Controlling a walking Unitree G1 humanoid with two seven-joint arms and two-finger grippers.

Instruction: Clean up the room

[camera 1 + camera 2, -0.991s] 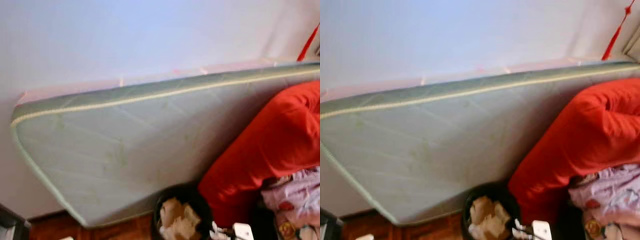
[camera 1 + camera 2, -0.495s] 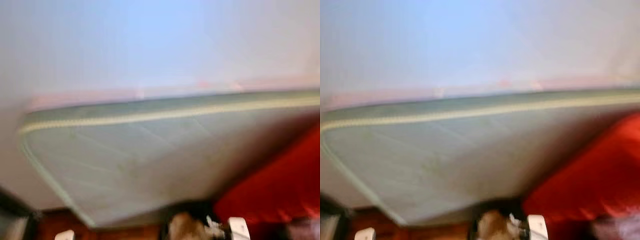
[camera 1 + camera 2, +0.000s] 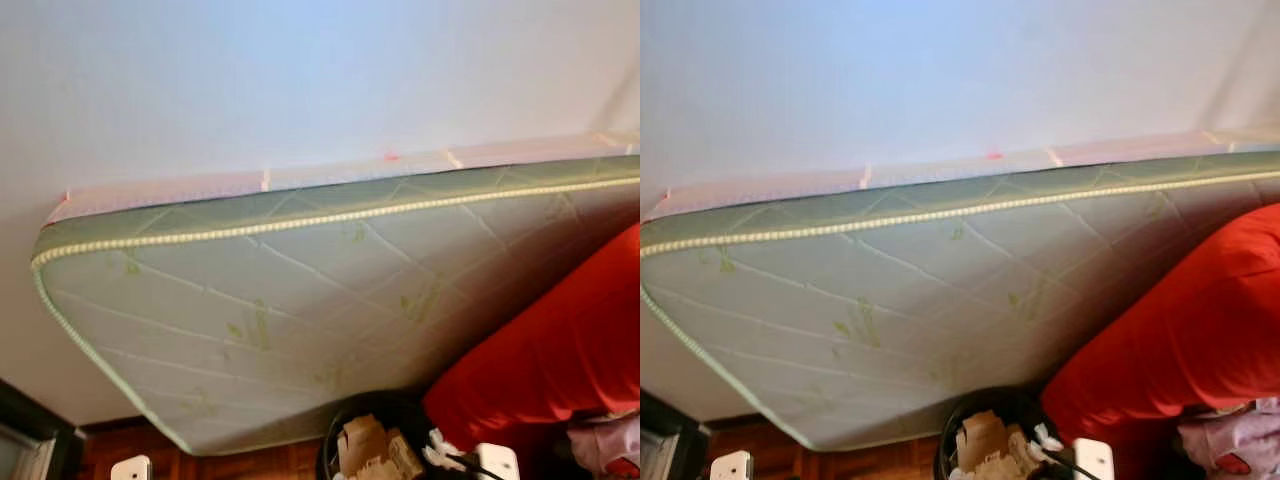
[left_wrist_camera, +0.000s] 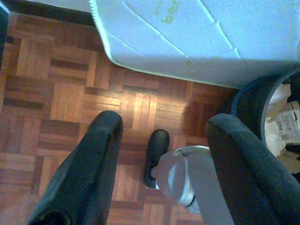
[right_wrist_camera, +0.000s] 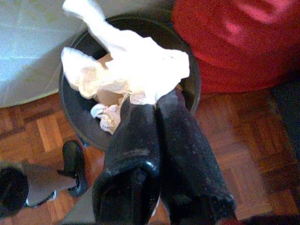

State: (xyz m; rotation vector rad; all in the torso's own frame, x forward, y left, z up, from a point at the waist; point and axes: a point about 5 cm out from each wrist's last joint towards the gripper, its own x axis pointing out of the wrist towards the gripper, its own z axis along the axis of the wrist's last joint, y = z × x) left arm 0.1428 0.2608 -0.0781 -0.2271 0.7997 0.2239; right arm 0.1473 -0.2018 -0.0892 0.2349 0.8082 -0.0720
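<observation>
the right hand (image 5: 150,101) has its two black fingers (image 5: 136,140) pressed together on a crumpled white tissue (image 5: 129,70), which bunches out past the fingertips. it holds the tissue directly above a round black trash bin (image 5: 70,117) that stands on the wooden parquet floor (image 5: 225,140); the bin already holds cardboard scraps (image 3: 365,445) and more crumpled paper (image 5: 105,117).

the bin sits close against the lower edge of a pale green quilted mattress (image 3: 280,310) that leans tilted against the white wall (image 3: 300,80), its beaded seam running along the top edge. just beside the bin on the other side lies a big red cushion (image 3: 560,350), its near side touching or almost touching the bin's rim; a piece of pinkish patterned fabric (image 3: 1230,440) lies at the cushion's lower edge.

the left hand (image 4: 161,140) hangs above bare parquet with its fingers (image 4: 89,168) spread wide apart and nothing between them. below it are the robot's silver leg (image 4: 187,183) and black foot (image 4: 154,157) on the floor, near the mattress's lower corner.
</observation>
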